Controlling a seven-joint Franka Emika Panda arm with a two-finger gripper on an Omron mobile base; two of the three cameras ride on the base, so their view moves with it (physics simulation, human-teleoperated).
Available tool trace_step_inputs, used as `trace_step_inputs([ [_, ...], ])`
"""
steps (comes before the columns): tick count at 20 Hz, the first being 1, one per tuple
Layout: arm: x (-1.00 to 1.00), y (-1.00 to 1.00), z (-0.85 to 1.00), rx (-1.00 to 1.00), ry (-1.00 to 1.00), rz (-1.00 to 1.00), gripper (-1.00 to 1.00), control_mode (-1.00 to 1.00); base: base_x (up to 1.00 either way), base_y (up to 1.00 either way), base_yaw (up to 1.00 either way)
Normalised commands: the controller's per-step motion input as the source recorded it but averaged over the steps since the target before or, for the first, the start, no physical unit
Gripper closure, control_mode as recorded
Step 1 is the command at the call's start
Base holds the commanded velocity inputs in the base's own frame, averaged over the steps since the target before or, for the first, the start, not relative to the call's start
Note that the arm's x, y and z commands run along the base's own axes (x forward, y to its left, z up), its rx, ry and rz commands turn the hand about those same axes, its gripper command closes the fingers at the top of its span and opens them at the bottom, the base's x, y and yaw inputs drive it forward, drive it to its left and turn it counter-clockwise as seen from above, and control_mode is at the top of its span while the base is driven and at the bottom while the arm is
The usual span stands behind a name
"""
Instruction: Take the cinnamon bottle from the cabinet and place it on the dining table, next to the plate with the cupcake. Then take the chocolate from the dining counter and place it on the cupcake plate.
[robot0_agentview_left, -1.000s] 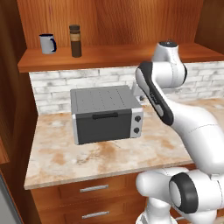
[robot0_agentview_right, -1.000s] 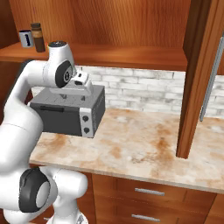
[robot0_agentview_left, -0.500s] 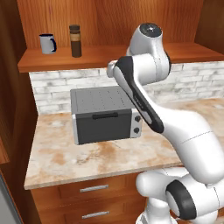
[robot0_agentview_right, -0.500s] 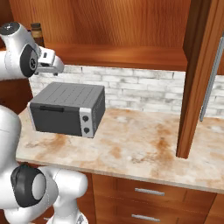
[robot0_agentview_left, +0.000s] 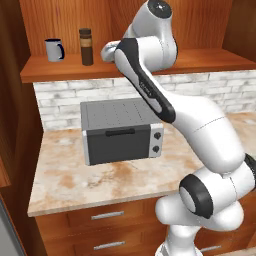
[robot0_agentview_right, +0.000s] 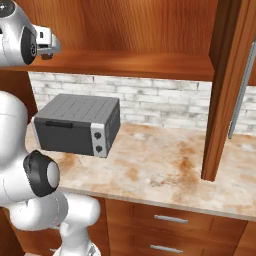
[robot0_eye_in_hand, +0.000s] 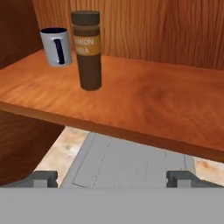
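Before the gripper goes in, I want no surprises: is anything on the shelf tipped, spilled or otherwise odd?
Nothing stands out. The cinnamon bottle stands upright on the cabinet shelf with its cap on, the mug upright beside it and apart from it. No spill shows on the board, and the toaster oven below sits square with its door shut.

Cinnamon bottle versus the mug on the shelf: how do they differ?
The cinnamon bottle is dark brown with a lighter band and a cap; the mug is white and navy, open-topped, with a handle. The cinnamon bottle is taller and slimmer; the mug is shorter and wider. Both stand upright, apart, on the cabinet shelf.
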Motion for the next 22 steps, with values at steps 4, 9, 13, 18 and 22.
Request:
trace_step_inputs([
  [4, 0.69, 0.68, -0.01, 0.00, -0.16, 0.23, -1.00, -1.00, 0.00, 0.00, 0.00],
  [9, 0.33, 0.15, 0.00, -0.01, -0.10, 0.02, -1.00, -1.00, 0.00, 0.00, 0.00],
  [13, 0.16, 0.06, -0.06, 0.00, 0.01, 0.00, -1.00, -1.00, 0.00, 0.00, 0.00],
  [18, 0.58, 0.38, -0.07, 0.00, -0.03, 0.00, -1.00, -1.00, 0.00, 0.00, 0.00],
  [22, 0.49, 0.37, 0.00, 0.00, 0.00, -0.01, -1.00, -1.00, 0.00, 0.00, 0.00],
])
